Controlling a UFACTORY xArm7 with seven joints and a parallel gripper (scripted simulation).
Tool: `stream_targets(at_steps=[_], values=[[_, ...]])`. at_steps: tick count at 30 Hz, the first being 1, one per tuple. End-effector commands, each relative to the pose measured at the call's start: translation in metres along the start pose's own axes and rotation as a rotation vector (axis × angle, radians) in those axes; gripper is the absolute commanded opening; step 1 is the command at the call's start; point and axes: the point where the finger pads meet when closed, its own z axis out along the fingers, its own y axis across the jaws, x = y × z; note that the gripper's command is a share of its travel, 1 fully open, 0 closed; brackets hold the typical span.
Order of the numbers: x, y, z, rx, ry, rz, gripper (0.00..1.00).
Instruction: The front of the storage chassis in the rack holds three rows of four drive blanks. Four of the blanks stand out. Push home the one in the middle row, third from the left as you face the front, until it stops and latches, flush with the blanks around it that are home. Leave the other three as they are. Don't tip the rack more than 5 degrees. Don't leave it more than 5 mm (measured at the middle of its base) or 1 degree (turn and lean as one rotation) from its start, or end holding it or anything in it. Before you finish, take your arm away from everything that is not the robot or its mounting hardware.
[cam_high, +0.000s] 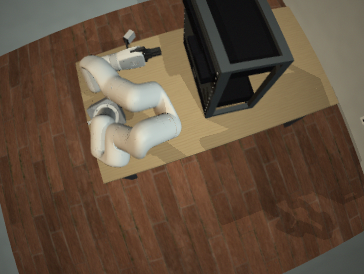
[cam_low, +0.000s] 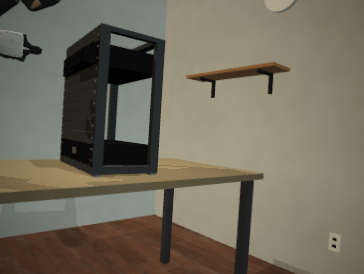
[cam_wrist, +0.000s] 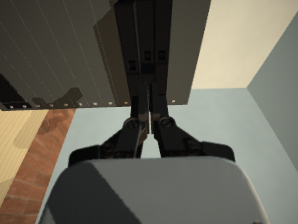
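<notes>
Standing on the pale wooden bench (cam_high: 240, 131), the tall dark metal rack (cam_high: 286, 59) faces the white jointed arm (cam_high: 131, 96), and its front, where the storage chassis with the drive blanks (cam_wrist: 150, 55) sits high up, is what matters. The black two-fingered tool (cam_high: 152, 51) hangs level with that upper part, well apart from the rack's front, its fingers pressed together on nothing. The wrist view shows a few dark blanks straight ahead beyond the fingertips, but which row and place each holds I cannot tell. If the step in hand is a push, it likely goes best with the fingers kept together as one blunt tip, square to the blank's face, so the rack neither slides nor tips. There is open room between tool and rack; the neighbouring proud blanks lie close beside the line of travel
</notes>
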Motion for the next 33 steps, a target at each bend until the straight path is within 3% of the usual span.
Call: stream_targets(at_steps=[1,11,21,33], values=[[0.001,0.001,-0.023,-0.002,-0.011,0.005,0.00],[0.002,0.001,-0.070,-0.002,-0.011,0.005,0.00],[0.002,0.001,-0.087,-0.002,-0.011,0.005,0.00],[0.002,0.001,-0.088,-0.002,-0.011,0.005,0.00]])
